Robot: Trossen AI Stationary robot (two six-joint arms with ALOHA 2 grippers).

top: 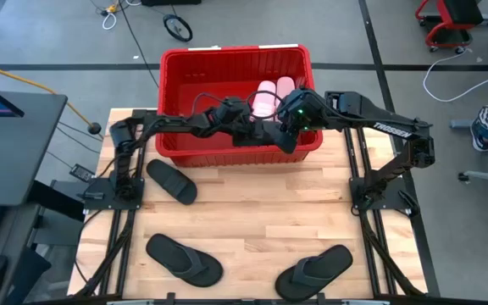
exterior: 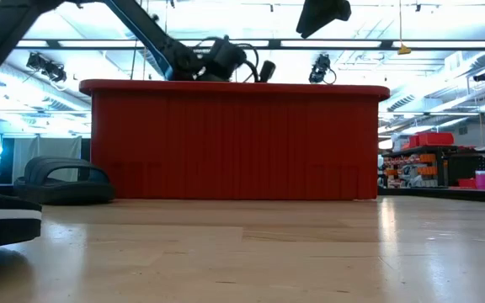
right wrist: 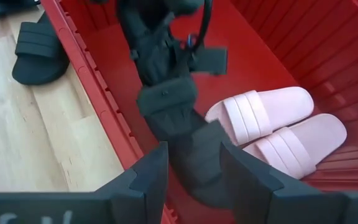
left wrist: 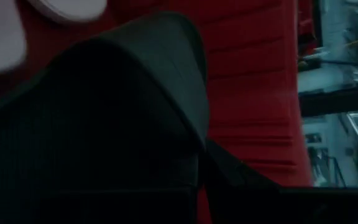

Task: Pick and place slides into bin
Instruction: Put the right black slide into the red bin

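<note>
The red bin (top: 176, 63) stands at the table's far middle, with two pale pink slides (right wrist: 263, 112) lying side by side on its floor. My left gripper (right wrist: 169, 115) reaches into the bin from the left and is shut on a black single-strap slide (right wrist: 201, 165), which fills the left wrist view (left wrist: 104, 124). My right gripper (right wrist: 194, 180) hovers open and empty above the bin's near right part, over that slide. A second black slide (top: 172, 180) and two black flip-flops (top: 183, 258) (top: 316, 271) lie flat on the table. My left gripper holds the black slide by one end (right wrist: 182, 134), coming down into the bin on a slant from the table's left. The slide itself hides the fingertips. The slide hangs below the gripper beside the bin's near wall; whether it touches the bin floor, I cannot tell.
The bin's near wall (exterior: 234, 139) stands tall across the low view. The two arms cross close together over the bin. The second black slide lies just before the bin's near left corner (exterior: 61, 181). Bare wood (top: 261, 212) lies between the bin and the flip-flops.
</note>
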